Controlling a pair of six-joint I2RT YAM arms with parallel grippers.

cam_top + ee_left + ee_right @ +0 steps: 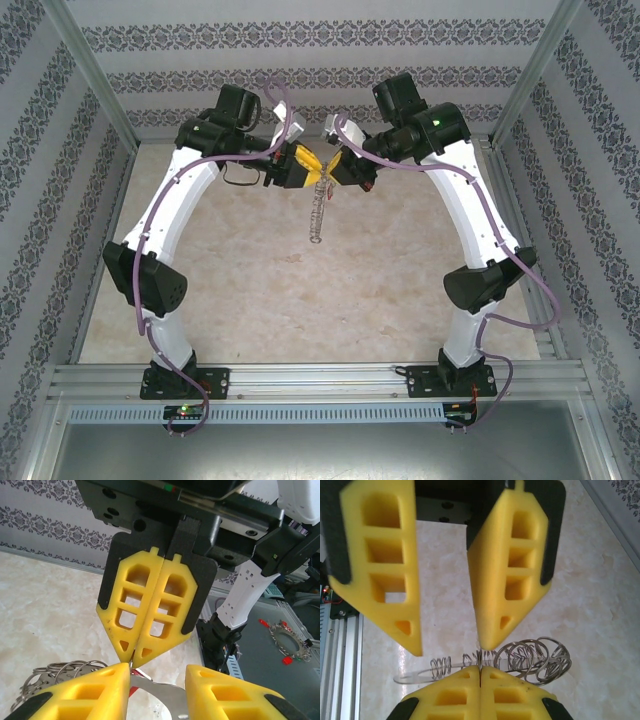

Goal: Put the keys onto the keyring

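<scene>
High over the table my two grippers meet tip to tip. My right gripper (327,170) (480,672) (132,657) is shut on one of the small silvery rings that fringe the keyring (318,215) (530,660). The keyring hangs below it. My left gripper (314,172) (157,680) (452,647) stands open, its fingers either side of the keyring's flat band (165,697). One fingertip (490,642) of the left gripper touches the rings beside the right gripper's tips. A sliver of the red key head (132,690) shows behind the band, by my left finger; whether anything holds it I cannot tell.
The beige marble-look tabletop (300,290) lies well below the hanging loop. Patterned walls and metal posts (95,80) close in the back and sides. In the left wrist view another ring with red bits (287,642) lies on a dark grey surface beyond the right arm.
</scene>
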